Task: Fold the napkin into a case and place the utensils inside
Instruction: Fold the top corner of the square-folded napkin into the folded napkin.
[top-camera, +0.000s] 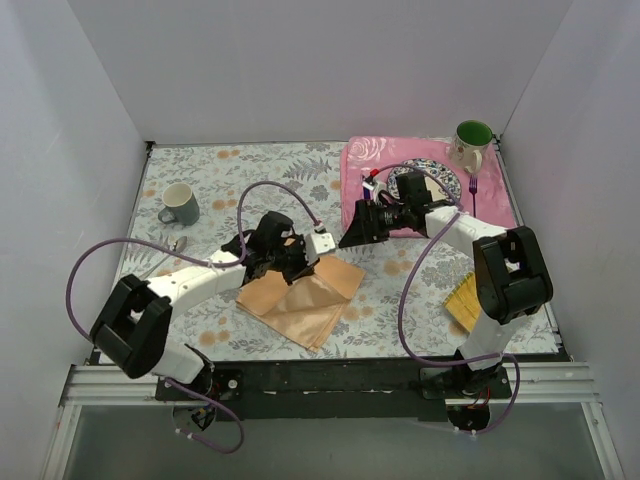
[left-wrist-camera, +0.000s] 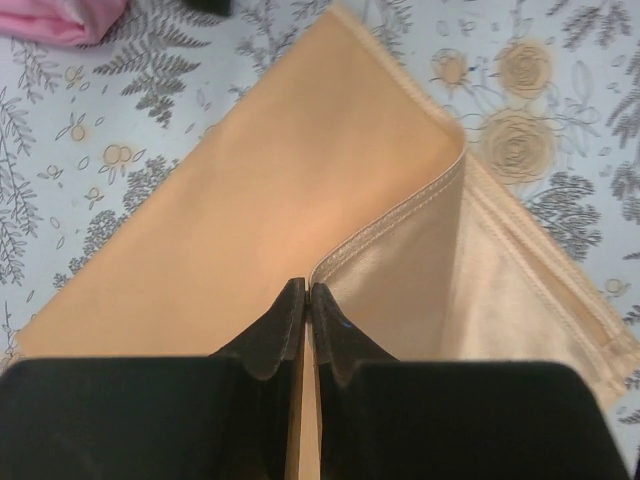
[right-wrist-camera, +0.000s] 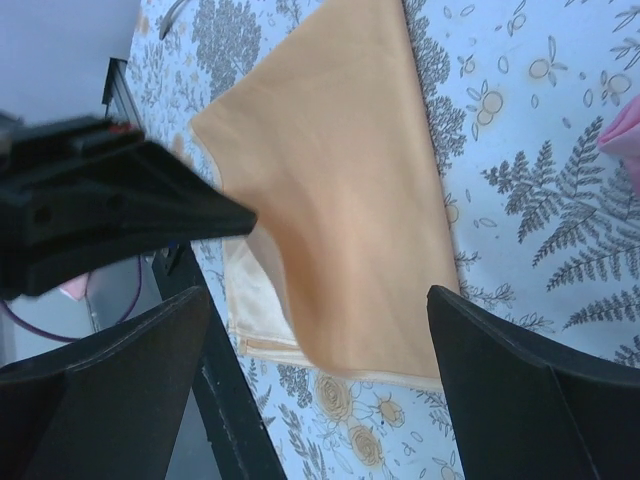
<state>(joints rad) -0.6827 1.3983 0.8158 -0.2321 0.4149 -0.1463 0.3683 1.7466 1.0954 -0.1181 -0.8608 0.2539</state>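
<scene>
Left fingers (left-wrist-camera: 278, 330) pinching folded napkin (left-wrist-camera: 300, 170) edge, right fingers (right-wrist-camera: 520, 390) spread wide nearby

Each arm consisted of white tubular links joined by bulky black joint housings. The left arm (top-camera: 190, 285) and the right arm (top-camera: 462, 230) were bolted to a black base rail (top-camera: 330, 378). A purple cable (top-camera: 80, 260) looped outside the left arm, and a matching cable (top-camera: 402, 310) ran along the right. The left end effector (left-wrist-camera: 308, 295) carried matt black fingers tapering to narrow tips. The right end effector (right-wrist-camera: 318, 300) carried broad, wedge-shaped black fingers.
</scene>
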